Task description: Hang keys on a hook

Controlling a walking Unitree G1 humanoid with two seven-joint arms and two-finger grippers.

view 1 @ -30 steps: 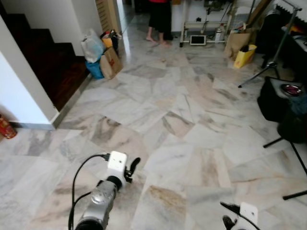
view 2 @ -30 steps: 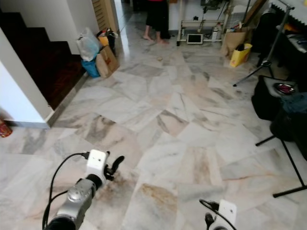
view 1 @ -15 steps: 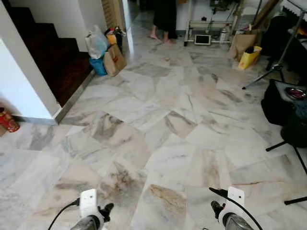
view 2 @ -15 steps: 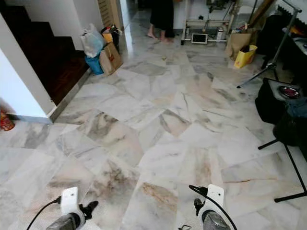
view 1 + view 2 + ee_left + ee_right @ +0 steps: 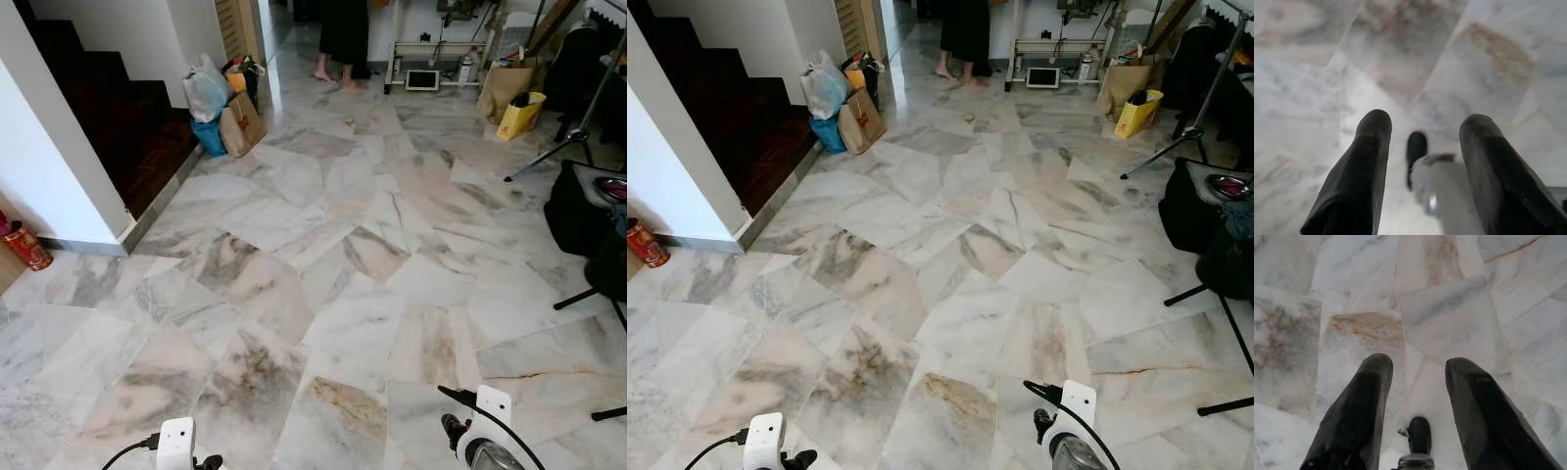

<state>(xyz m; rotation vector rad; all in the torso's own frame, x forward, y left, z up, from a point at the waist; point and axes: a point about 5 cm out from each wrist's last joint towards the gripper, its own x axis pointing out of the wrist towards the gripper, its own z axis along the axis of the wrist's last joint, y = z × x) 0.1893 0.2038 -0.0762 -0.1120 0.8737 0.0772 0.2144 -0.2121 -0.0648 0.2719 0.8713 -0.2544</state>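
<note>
Both arms hang low at the bottom edge of the eye views, where the left arm's white wrist block (image 5: pixel 176 441) and the right arm's white wrist block (image 5: pixel 487 405) stick up. My left gripper (image 5: pixel 1427 120) is open over the marble floor (image 5: pixel 1400 54), with nothing between its fingers; a blurred black and silver shape lies beyond them. My right gripper (image 5: pixel 1419 361) is open too, pointing down at floor tiles, with a small black part showing below the gap.
A dark staircase (image 5: pixel 118 117) rises at the left, with bags (image 5: pixel 220 103) at its foot and a red tin (image 5: pixel 27 247) by the white wall. A person (image 5: pixel 343 39) stands far ahead. A yellow bag (image 5: pixel 521 113), stand legs (image 5: pixel 549 157) and a black case (image 5: pixel 578 206) crowd the right.
My left arm has dropped from a raised, forward reach to the bottom edge. The right wrist has come up slightly. The camera has shifted a little.
</note>
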